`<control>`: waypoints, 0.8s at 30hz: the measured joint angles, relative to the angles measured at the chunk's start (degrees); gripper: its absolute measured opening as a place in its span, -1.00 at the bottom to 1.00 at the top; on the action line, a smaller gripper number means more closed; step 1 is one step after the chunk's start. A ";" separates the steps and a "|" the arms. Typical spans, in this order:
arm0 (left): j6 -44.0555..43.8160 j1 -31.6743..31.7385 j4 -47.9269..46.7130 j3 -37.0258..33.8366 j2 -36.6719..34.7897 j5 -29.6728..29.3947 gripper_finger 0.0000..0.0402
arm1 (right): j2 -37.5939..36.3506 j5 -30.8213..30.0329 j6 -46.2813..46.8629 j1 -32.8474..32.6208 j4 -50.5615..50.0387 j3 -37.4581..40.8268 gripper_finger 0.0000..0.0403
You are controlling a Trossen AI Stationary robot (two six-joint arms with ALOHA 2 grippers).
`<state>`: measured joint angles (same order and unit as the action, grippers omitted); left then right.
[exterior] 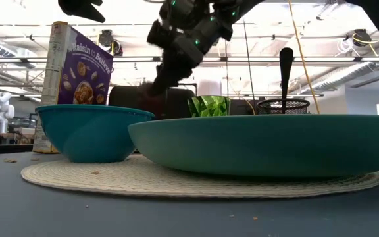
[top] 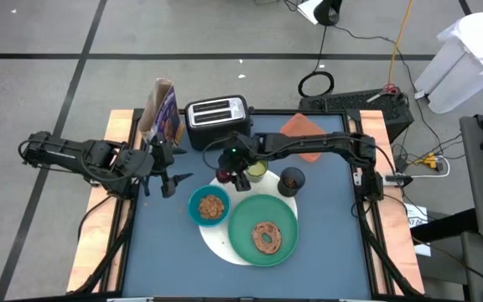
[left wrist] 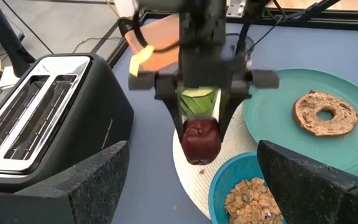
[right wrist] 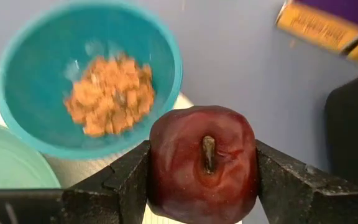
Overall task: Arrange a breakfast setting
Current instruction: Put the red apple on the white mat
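Dark-red fruit (right wrist: 202,163), clamped between the right end effector's (left wrist: 201,134) fingers, hangs near the white round disc's (top: 222,248) far rim, beside the blue bowl (top: 210,206); left end effector (top: 168,179) waits open near the bench's left edge.

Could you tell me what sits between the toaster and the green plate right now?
The right claw, shut on the dark-red fruit, hangs there above the white round disc's edge, as the left wrist view shows.

High cam overhead, low cam at tabletop level, wrist cams close; all share blue bowl (top: 210,206).
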<state>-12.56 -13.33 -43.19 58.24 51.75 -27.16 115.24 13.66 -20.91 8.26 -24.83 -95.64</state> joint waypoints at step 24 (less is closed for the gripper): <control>-1.24 0.01 0.15 -0.02 0.00 0.02 0.78 | 6.80 -0.10 -1.43 0.17 -1.58 0.02 0.16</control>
<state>-13.80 -13.32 -43.05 58.22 51.75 -27.14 122.04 13.56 -22.34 8.43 -26.41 -95.61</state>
